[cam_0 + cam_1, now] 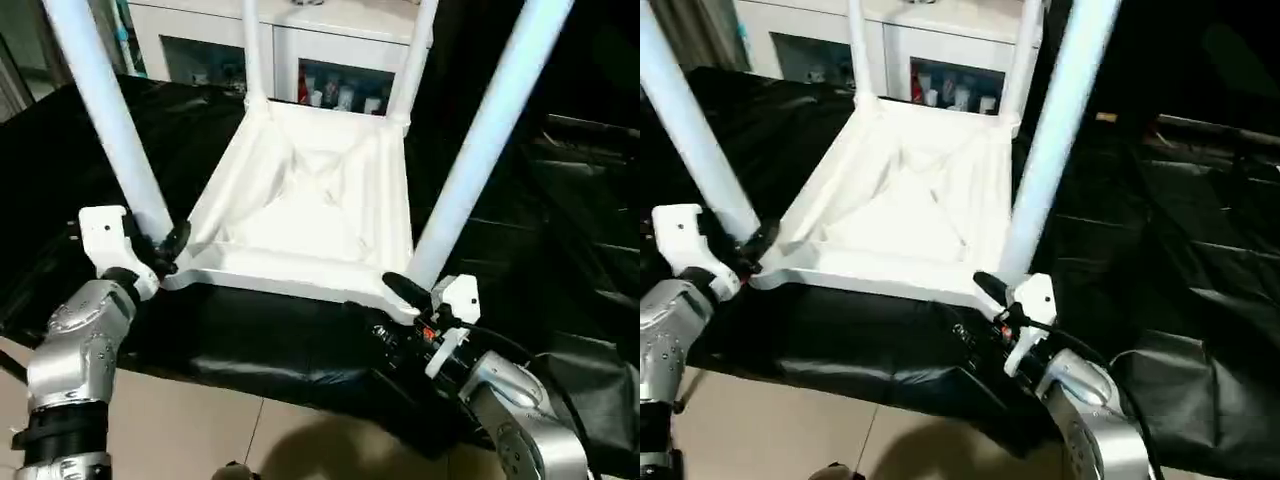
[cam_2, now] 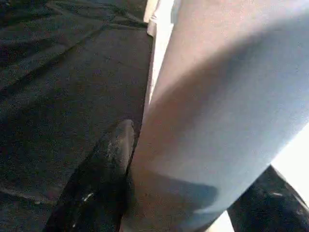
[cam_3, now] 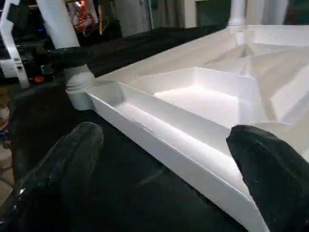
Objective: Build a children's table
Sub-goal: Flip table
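The white children's table (image 1: 310,200) lies upside down on the black-draped work table (image 1: 250,340), ribbed underside up. Its legs stand upright in the corner sockets. My left gripper (image 1: 165,250) is at the base of the near-left leg (image 1: 105,110). In the left wrist view its black fingers (image 2: 108,164) press that leg (image 2: 217,96) from both sides. At the near-right corner, just below the near-right leg (image 1: 480,140), my right gripper (image 3: 164,140) stands open. The top's near rim (image 3: 159,145) runs between its spread fingers, and they hold nothing.
A white cabinet (image 1: 200,40) with glass doors stands behind the work table, close to the two far legs (image 1: 255,50). The black cloth hangs in folds on the right (image 1: 570,250). Beige floor (image 1: 180,430) shows in front of the table's near edge.
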Controlling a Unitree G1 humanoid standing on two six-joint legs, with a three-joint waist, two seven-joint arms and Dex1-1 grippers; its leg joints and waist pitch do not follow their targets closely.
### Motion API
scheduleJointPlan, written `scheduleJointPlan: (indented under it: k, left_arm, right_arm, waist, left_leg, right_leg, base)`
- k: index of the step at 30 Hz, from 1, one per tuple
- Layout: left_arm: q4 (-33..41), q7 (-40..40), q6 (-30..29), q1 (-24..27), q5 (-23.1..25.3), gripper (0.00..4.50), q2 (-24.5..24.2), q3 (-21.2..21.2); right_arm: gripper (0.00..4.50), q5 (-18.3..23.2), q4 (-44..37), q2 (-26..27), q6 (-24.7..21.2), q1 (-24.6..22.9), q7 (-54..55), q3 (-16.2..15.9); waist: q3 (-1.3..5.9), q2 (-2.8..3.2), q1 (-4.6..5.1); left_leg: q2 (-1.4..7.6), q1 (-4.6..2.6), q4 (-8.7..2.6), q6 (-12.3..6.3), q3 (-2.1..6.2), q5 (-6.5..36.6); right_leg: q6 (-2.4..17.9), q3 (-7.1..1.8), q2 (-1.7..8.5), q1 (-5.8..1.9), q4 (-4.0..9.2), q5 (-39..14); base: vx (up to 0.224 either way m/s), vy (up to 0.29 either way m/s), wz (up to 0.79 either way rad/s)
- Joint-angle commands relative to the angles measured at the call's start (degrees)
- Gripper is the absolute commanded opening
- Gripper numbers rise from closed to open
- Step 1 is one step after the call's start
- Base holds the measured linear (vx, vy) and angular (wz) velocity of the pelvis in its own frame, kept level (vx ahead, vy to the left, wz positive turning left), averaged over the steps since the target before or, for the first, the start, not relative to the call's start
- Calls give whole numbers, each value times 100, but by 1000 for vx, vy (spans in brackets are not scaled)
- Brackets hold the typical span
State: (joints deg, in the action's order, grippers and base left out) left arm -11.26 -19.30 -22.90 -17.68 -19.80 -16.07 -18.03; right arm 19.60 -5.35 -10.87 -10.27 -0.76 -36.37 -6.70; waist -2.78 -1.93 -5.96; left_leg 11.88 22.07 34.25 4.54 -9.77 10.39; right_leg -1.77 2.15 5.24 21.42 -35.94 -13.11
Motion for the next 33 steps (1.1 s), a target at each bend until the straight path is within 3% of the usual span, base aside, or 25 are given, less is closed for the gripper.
scheduleJointPlan:
  k: [1,6,8,9,13,15,16,17,19,20,21,27,33]
  left_arm:
    - [87,-84,-281,-183,-960,240,472,-42]
    - [137,190,-453,-295,-1452,240,944,-368]
    - [158,346,-481,-333,-1609,240,1111,-489]
    - [174,454,-511,-364,-1716,240,1236,-563]
    - [276,456,-562,-320,-1550,239,1450,-413]
    - [301,516,-567,-308,-1506,236,1597,-359]
    - [297,523,-565,-311,-1510,235,1616,-352]
    - [295,526,-564,-312,-1512,233,1623,-350]
    - [249,576,-541,-352,-1560,233,1655,-336]
    - [243,591,-539,-361,-1571,233,1663,-338]
    - [209,642,-542,-416,-1604,232,1702,-323]
    - [221,629,-557,-459,-1528,232,1743,-259]
    - [233,611,-476,-448,-1329,232,1703,-91]
  right_arm:
    - [450,-10,109,-49,90,93,-46,18]
    - [450,-6,255,3,69,219,-12,26]
    - [450,-19,293,18,52,240,-5,11]
    - [450,-28,323,30,13,259,5,-8]
    - [450,-119,524,194,46,372,285,68]
    - [450,200,703,588,-23,609,799,472]
    - [450,269,718,647,-36,648,857,533]
    - [450,295,723,670,-41,663,879,555]
    - [450,691,722,894,-168,779,1008,775]
    - [450,735,737,929,-182,804,1043,810]
    - [450,1008,909,1169,-257,1013,1338,1054]
    - [450,1371,1249,1513,-402,1393,1613,1357]
    - [450,1788,1657,1756,-505,1802,1533,1576]
  waist:
    - [323,7,15]
    - [314,-31,-60]
    - [315,-87,-47]
    - [312,-71,-45]
    - [315,-93,-17]
    - [323,-99,9]
    - [335,-72,16]
    - [342,-84,16]
    - [344,-24,6]
    - [350,-38,11]
    - [352,1,5]
    - [353,-30,38]
    - [365,-23,40]
  left_leg:
    - [106,-127,-458,1,-2,971]
    - [97,-113,-453,-14,-25,988]
    - [101,-100,-451,-7,-26,978]
    - [104,-96,-458,0,-18,1014]
    - [99,-94,-457,21,-9,926]
    - [94,-99,-457,28,-12,855]
    - [101,-117,-455,44,-5,891]
    - [102,-115,-445,40,-3,842]
    - [92,-118,-437,8,-4,707]
    - [94,-123,-435,-2,-8,707]
    - [87,-120,-433,26,-4,668]
    - [87,-119,-447,124,-8,815]
    - [84,-120,-435,129,-12,645]
  right_leg:
    - [1054,-165,195,-150,381,-48]
    - [1023,-169,214,-143,410,-324]
    - [997,-165,212,-154,409,-308]
    - [977,-162,211,-154,415,-343]
    - [837,-162,197,-155,422,-274]
    - [850,-165,196,-140,405,-146]
    - [879,-161,195,-137,400,-122]
    - [878,-159,186,-146,385,-29]
    - [870,-159,172,-149,356,285]
    - [869,-157,170,-150,361,340]
    - [880,-152,168,-156,345,458]
    - [847,-150,167,-157,357,289]
    - [819,-145,171,-164,338,503]
  base:
    - [0,0,0]
    - [0,0,0]
    - [0,0,0]
    - [0,0,0]
    - [0,0,0]
    - [0,0,0]
    - [0,0,0]
    - [0,0,0]
    - [0,0,0]
    - [0,0,0]
    - [0,0,0]
    - [0,0,0]
    - [0,0,0]
